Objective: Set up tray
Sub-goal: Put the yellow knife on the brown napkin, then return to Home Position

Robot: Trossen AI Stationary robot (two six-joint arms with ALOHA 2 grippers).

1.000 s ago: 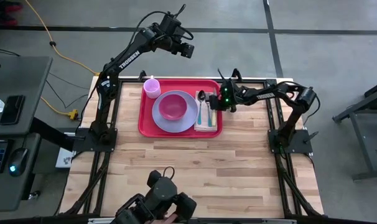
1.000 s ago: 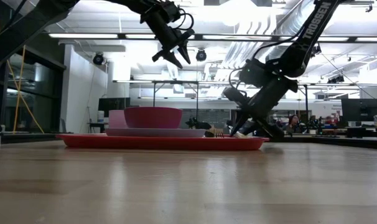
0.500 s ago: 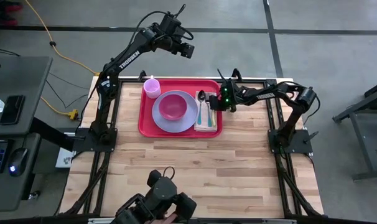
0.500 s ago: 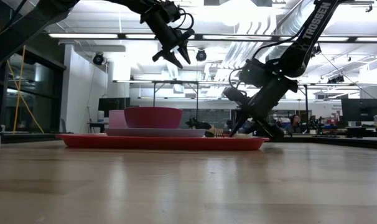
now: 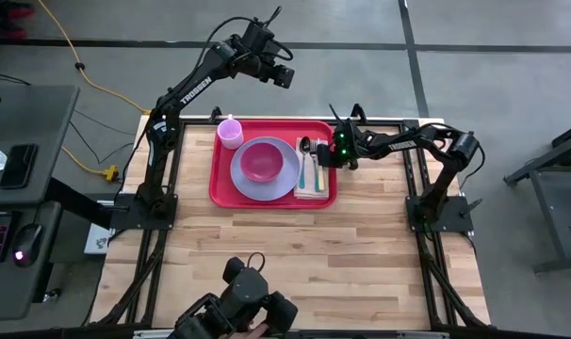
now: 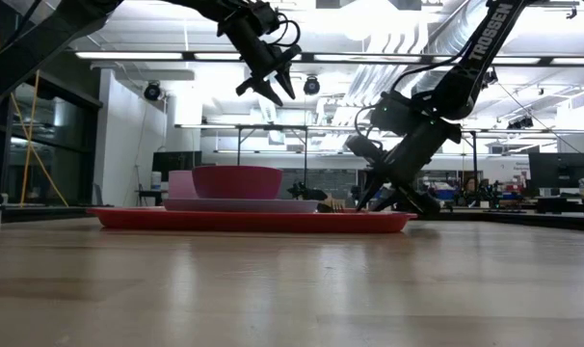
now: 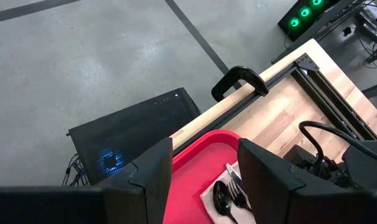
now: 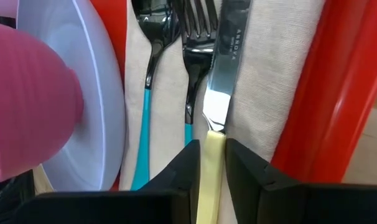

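We judge the flat red plastic tray (image 5: 271, 196) stiff, slick and now loaded; its low rim is the only hold. Right pincer (image 8: 211, 163) narrowly straddles the yellow-handled steel knife (image 8: 218, 93) on the tray; left pincer (image 7: 204, 163) hangs wide above its far edge.

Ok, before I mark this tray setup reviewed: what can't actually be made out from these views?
- Right gripper: fingers flank the knife handle; contact not discernible in the right wrist view.
- Cup: contents too small in the high view, hidden behind the bowl in the low view.
- Cutlery handle ends: cut off by the right wrist view's edge.
- Tray under the plate: covered.
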